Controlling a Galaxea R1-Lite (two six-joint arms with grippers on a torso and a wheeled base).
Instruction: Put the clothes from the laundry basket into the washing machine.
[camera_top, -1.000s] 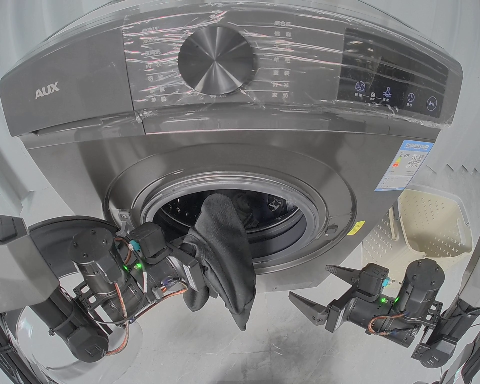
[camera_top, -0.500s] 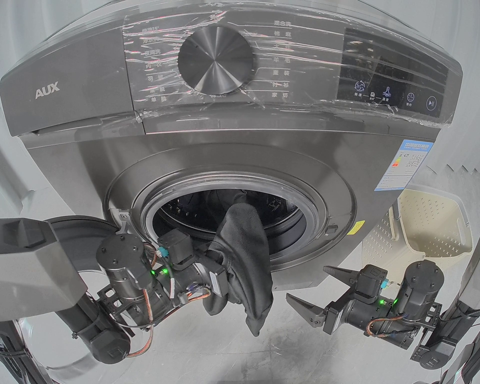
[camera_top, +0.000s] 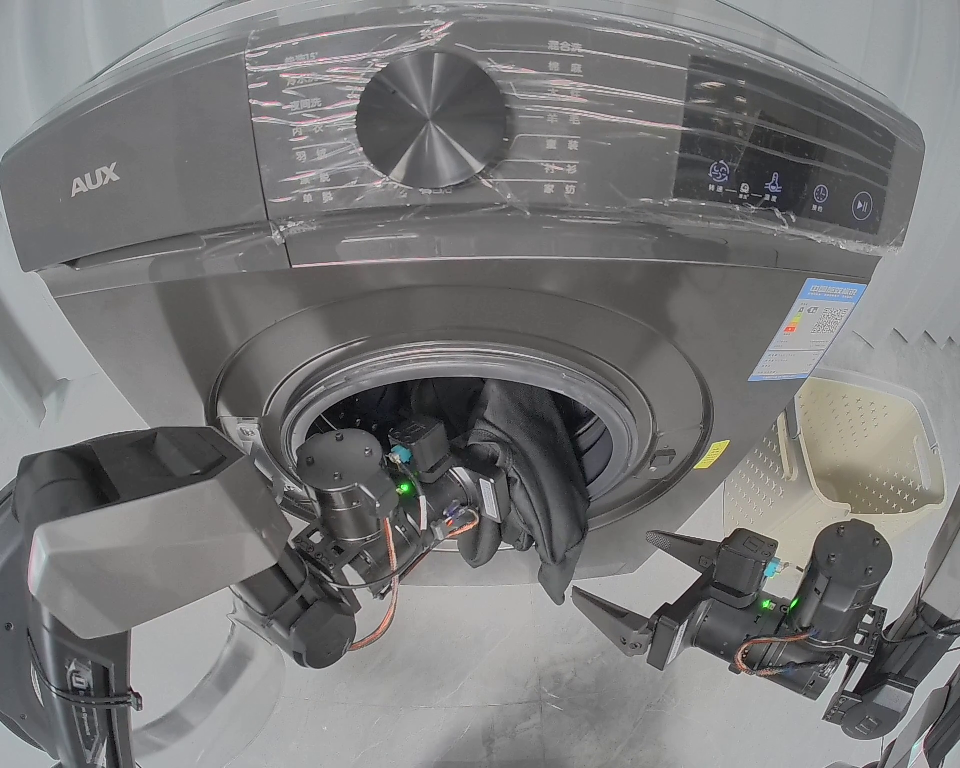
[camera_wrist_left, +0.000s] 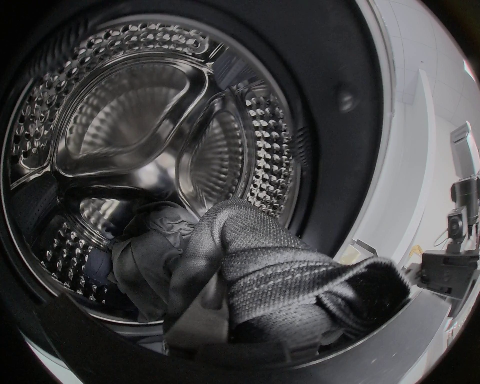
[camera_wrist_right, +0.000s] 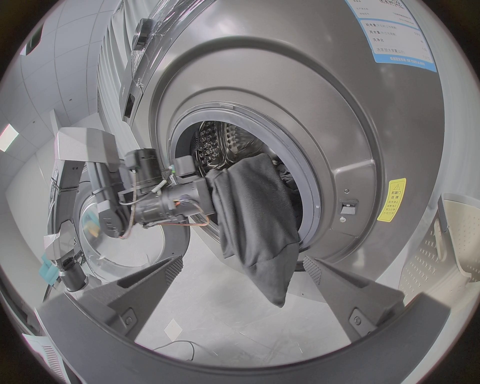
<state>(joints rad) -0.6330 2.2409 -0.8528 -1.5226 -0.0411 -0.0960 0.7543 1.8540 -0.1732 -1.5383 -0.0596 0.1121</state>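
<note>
Nearest, the right gripper (camera_top: 617, 567) hangs low in front of the washer (camera_top: 450, 300), right of the door opening. Its two fingers are spread wide and hold nothing.

Just beyond and to the left, the left gripper (camera_top: 488, 497) is at the mouth of the opening. It is closed on a dark garment (camera_top: 540, 470), and the cloth hides most of its fingers. The top of the garment is inside the round opening. Its lower end drapes over the bottom rim and hangs outside, above the floor.

Deeper in is the steel drum (camera_wrist_left: 125, 110), with more dark clothes (camera_wrist_left: 145, 250) bunched at its bottom.

A cream perforated basket (camera_top: 870, 450) stands on the floor beside the washer's right side.
</note>
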